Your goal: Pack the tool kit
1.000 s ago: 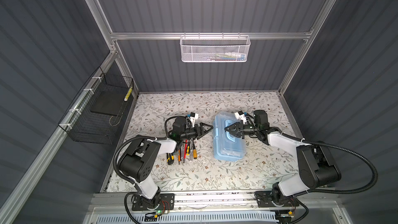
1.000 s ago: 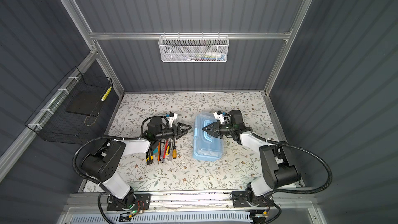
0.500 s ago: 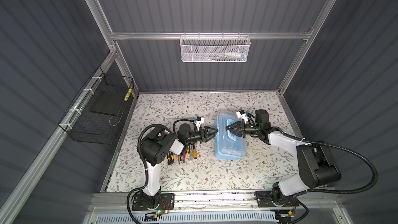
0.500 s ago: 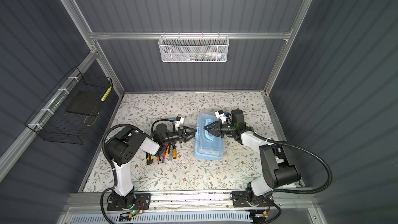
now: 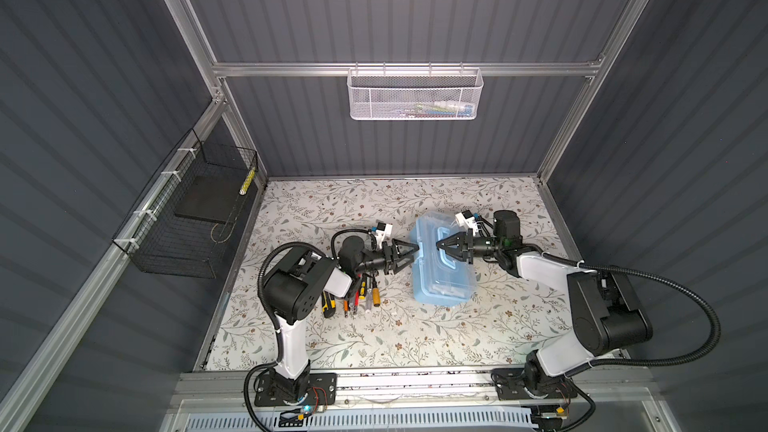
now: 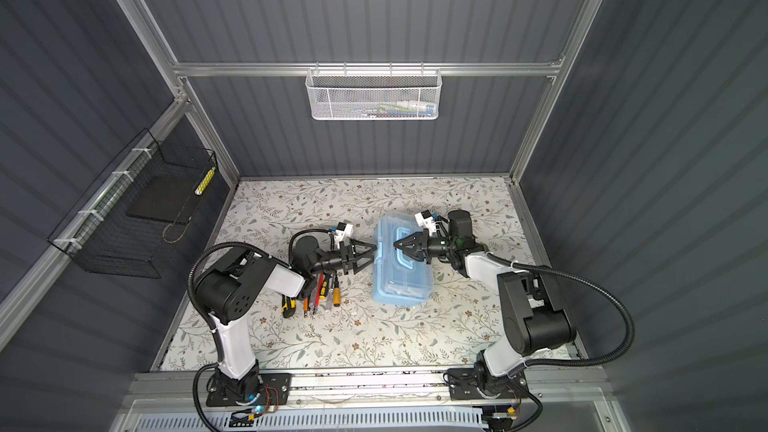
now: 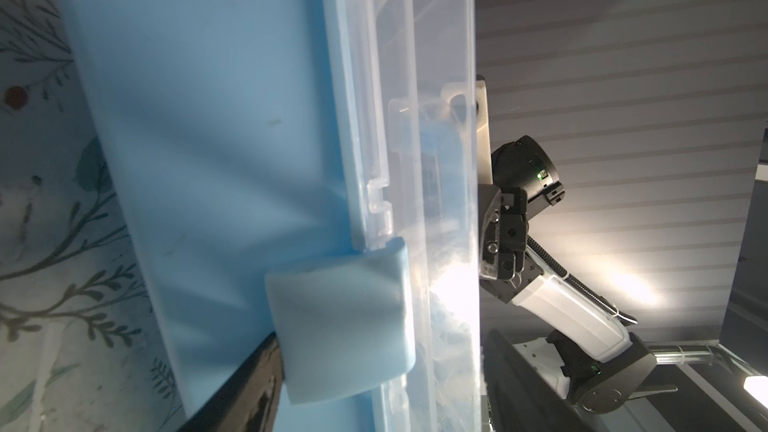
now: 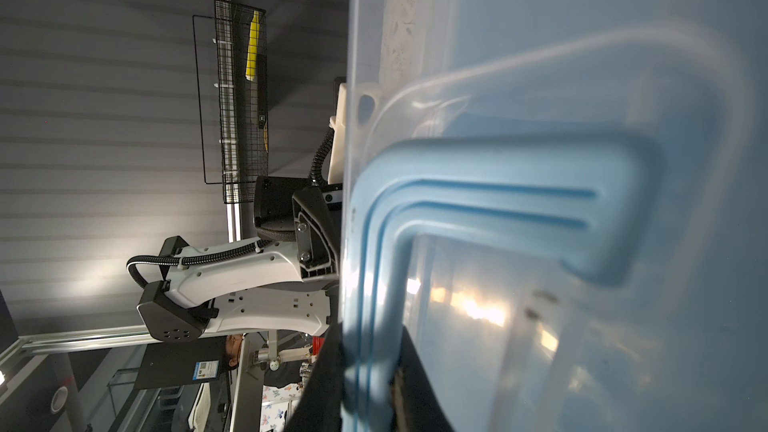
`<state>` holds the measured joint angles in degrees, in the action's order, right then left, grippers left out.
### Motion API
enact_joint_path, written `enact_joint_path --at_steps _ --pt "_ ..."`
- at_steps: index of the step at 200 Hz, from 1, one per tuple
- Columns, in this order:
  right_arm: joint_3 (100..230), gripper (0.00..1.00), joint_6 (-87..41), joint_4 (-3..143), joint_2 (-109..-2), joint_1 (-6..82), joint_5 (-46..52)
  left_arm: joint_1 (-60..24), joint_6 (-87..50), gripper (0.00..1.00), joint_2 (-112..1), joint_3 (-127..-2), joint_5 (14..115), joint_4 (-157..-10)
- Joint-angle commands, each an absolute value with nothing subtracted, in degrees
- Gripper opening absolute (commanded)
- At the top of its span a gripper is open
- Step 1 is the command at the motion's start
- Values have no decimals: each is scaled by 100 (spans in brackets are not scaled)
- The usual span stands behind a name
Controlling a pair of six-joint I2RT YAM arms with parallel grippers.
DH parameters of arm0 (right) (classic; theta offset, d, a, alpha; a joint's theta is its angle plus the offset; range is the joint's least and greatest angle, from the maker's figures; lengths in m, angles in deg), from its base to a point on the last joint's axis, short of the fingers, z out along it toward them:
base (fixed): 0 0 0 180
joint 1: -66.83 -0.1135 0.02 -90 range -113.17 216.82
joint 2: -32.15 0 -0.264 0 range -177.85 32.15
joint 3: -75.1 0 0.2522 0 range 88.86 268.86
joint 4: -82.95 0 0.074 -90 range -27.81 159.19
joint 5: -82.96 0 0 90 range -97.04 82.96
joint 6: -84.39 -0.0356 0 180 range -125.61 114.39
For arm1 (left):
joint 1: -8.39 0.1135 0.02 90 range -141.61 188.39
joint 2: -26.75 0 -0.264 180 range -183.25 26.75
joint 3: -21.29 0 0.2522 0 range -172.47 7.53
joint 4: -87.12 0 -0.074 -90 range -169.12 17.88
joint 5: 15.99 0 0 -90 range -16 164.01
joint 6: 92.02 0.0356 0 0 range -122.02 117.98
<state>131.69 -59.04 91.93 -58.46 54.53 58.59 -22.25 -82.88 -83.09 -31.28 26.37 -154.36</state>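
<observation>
Tool box [image 5: 444, 284]: light blue with a clear lid that is down. It lies on the floral worktop [image 5: 386, 338] right of centre, its long side running near to far.
Right gripper [image 5: 439, 245]: reaches in from the right over the lid. Its fingers are pressed together on the blue handle [image 8: 498, 184], and the right wrist view shows them pinching its long grip bar.
Left gripper [image 5: 412, 256]: at the box's left wall, with its fingers spread. One finger [image 7: 245, 388] touches the blue latch [image 7: 340, 326].
Loose tools [image 5: 353, 301]: screwdrivers [image 5: 375, 293] and a yellow-black utility knife [image 5: 328, 307]. They lie in a row on the worktop just left of the box, partly under the left arm.
Baskets: a white mesh basket [image 5: 415, 97] hangs on the far wall and a black wire basket [image 5: 187, 218] on the left wall.
</observation>
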Motion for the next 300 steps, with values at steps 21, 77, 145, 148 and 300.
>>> enact_joint_path --at_steps 21,77,145,148,300 --pt "13069 0 -5388 8797 -6155 5249 5394 -2492 -8347 76 -7901 -3361 2038 -16675" --pt "13294 0 -4670 7678 -6261 5538 4964 -2492 -8199 76 -7700 -3220 1940 -16676" --pt "13183 0 -4633 7608 -6167 5801 4729 -2180 -8282 76 -7416 -3113 1767 -16675" --pt "13192 0 -4619 7596 -6151 5802 4721 -2147 -8283 76 -7407 -3106 1760 -16675" --pt "14608 0 -4024 5378 -6027 4302 2244 -1543 -4253 81 -6196 -3923 3612 -9444"
